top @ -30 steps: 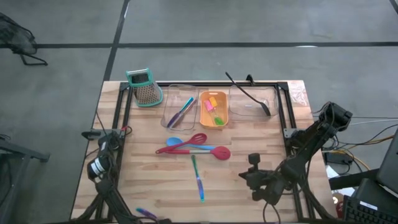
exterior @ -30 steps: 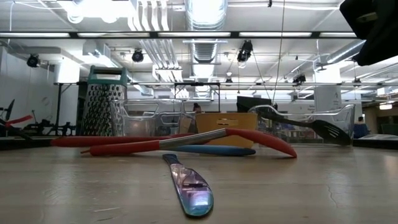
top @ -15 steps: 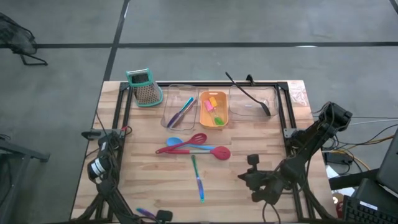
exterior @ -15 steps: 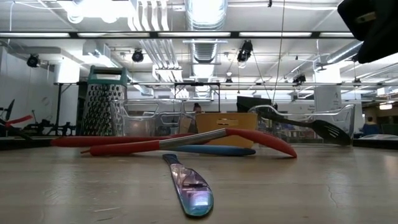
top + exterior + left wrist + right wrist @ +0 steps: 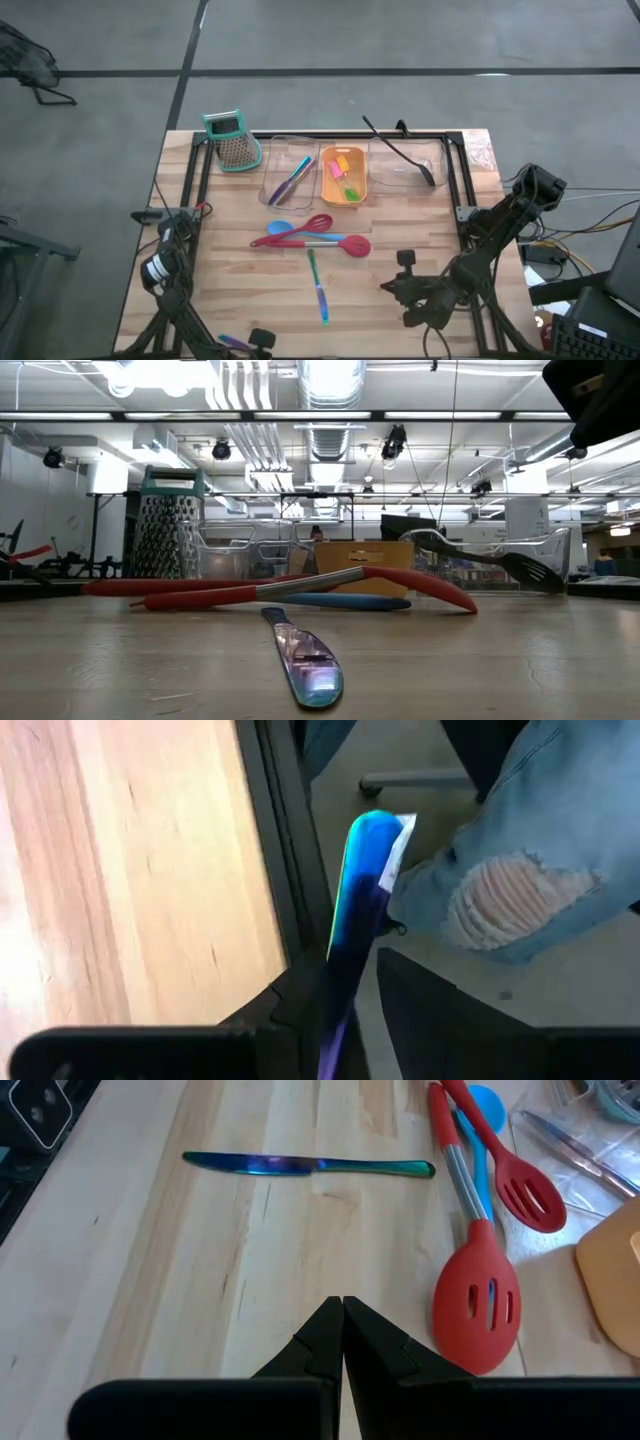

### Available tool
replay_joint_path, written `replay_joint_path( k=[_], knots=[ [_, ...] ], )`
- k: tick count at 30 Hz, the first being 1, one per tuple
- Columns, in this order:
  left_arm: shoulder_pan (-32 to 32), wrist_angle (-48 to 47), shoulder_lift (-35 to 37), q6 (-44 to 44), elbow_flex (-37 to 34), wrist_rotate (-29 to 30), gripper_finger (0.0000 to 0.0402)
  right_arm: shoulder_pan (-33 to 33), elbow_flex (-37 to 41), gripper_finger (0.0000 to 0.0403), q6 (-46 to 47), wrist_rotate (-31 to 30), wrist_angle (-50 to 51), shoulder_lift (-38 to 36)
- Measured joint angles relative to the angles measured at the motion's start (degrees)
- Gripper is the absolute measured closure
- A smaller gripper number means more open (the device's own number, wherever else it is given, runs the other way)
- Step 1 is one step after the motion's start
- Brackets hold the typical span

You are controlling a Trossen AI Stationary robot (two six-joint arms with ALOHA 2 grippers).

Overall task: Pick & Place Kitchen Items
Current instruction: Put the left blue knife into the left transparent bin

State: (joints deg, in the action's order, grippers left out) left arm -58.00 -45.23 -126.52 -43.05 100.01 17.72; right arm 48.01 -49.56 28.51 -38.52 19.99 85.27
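Overhead, the right gripper (image 5: 388, 287) hangs above the near right part of the wooden table (image 5: 240, 290), and its wrist picture shows the two dark fingers (image 5: 318, 1342) pressed tip to tip with nothing between them. Just beyond those tips lie the iridescent blue-green stick (image 5: 305, 1166), flat on the wood, and the red slotted spatula (image 5: 477, 1302), which crosses a smaller red slotted spoon (image 5: 530, 1192) and a blue spoon (image 5: 486, 1102) that is partly covered by the two red ones.

The left gripper (image 5: 258, 340) sits at the table's near edge, partly cut off by the picture's border. Its wrist view shows a blue and purple stick (image 5: 358, 910) between the still-open fingers and pointing out past the table's black edge rail, over a person's knee in torn jeans; the stick's lower end is lost in the dark of the gripper.

At the far side, a clear tray (image 5: 268, 180) holds thin blue and purple sticks (image 5: 292, 178), though how many is hard to make out. The orange tray (image 5: 357, 175) beside it holds small pink, orange and green pieces (image 5: 344, 175), too small to tell apart by shape. A long black spoon (image 5: 400, 152) leans across the second clear tray (image 5: 400, 181). The teal-topped grater (image 5: 231, 139) stands at the far left corner
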Motion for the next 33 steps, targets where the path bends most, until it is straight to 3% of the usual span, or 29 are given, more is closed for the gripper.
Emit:
replay_joint_path(
  k=[22, 28, 33],
  knots=[
    [0.07, 6.9, 0.24, 2.25, -6.61, 2.48, 0.0304, 0.09, 0.0, 0.0394, 0.01, -0.02, -0.55, 0.0],
    [0.23, 6.7, 0.24, 2.06, -6.78, 3.24, 0.0352, 0.09, 0.0, 0.0394, -0.12, -0.04, -0.67, 0.0],
    [0.54, 6.78, 0.2, 2.56, -7.19, 3.32, 0.0355, 0.09, 0.0, 0.0394, -0.15, -0.04, -0.74, 0.0]
  ],
)
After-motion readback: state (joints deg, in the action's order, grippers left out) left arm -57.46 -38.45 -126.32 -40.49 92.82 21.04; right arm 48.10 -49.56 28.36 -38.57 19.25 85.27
